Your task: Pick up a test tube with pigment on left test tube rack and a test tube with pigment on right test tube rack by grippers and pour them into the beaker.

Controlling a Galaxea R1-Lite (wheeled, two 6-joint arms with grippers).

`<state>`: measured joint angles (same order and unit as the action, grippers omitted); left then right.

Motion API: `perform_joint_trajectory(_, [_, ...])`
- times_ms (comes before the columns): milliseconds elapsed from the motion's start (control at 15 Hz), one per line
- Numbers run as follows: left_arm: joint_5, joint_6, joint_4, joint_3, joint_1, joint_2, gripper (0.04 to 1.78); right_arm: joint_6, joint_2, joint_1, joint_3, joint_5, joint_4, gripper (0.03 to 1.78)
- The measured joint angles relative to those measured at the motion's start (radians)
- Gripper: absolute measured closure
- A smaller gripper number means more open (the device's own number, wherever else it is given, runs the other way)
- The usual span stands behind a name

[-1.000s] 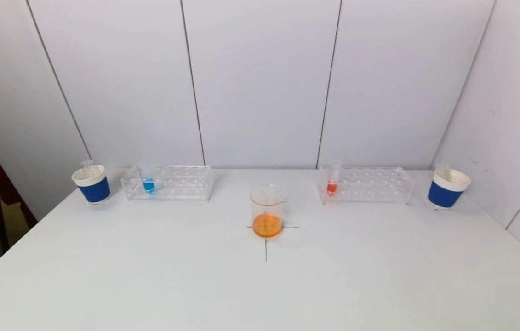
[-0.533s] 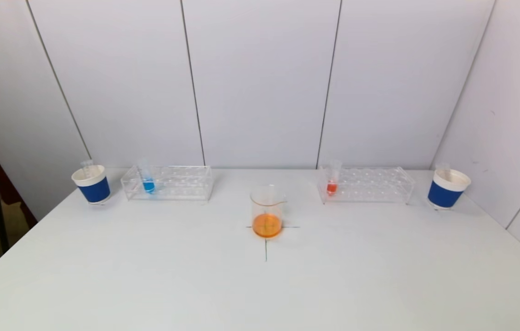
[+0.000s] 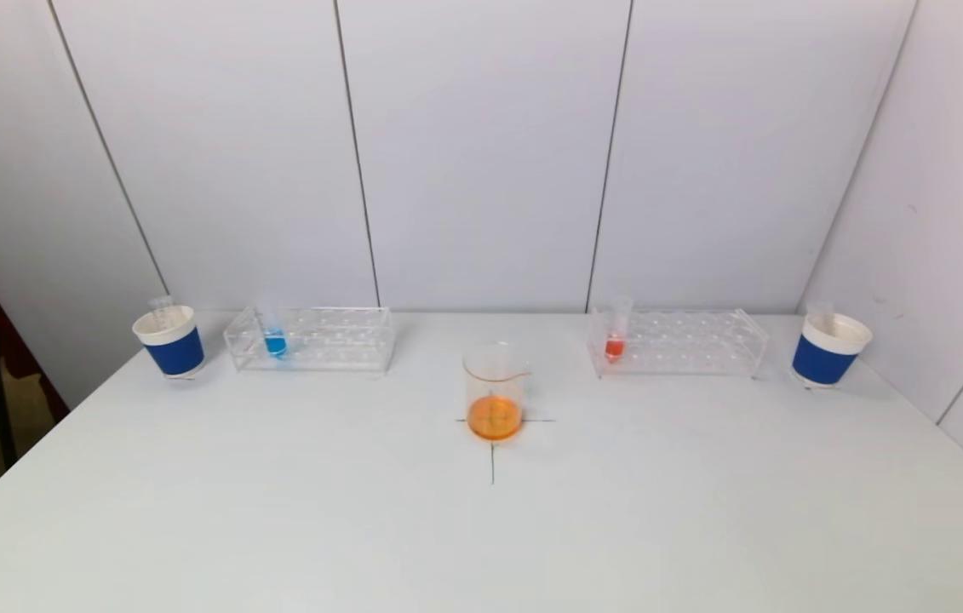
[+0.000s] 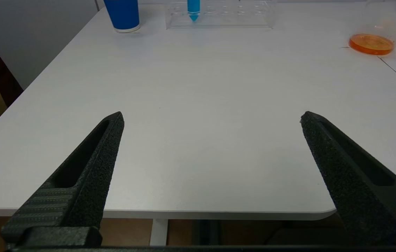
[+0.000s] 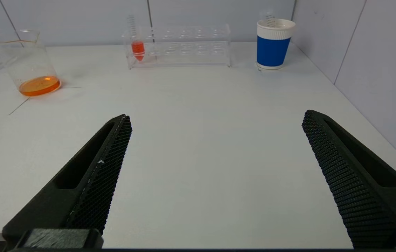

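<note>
A test tube with blue pigment (image 3: 274, 336) stands in the clear left rack (image 3: 336, 340); it also shows in the left wrist view (image 4: 193, 8). A test tube with red pigment (image 3: 616, 334) stands in the clear right rack (image 3: 694, 342); it also shows in the right wrist view (image 5: 137, 47). The glass beaker (image 3: 495, 392) holds orange liquid at the table's middle. My left gripper (image 4: 212, 117) is open and empty over the near table edge. My right gripper (image 5: 217, 119) is open and empty near the front edge. Neither gripper shows in the head view.
A blue-and-white paper cup (image 3: 170, 340) holding an empty tube stands left of the left rack. Another such cup (image 3: 826, 349) stands right of the right rack. A black cross (image 3: 493, 460) is marked under the beaker. White wall panels close the back and right.
</note>
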<state>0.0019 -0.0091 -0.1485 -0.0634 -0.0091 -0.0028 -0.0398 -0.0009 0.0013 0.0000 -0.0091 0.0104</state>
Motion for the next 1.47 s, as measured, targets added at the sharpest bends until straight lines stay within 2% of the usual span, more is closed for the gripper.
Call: perform_joint_trajectory(1467, [0.0,-0.001,-0.003,0.0,0.0,0.001,0.06,-0.008,0.0,0.0,0.0,-0.014,0.001,0.04])
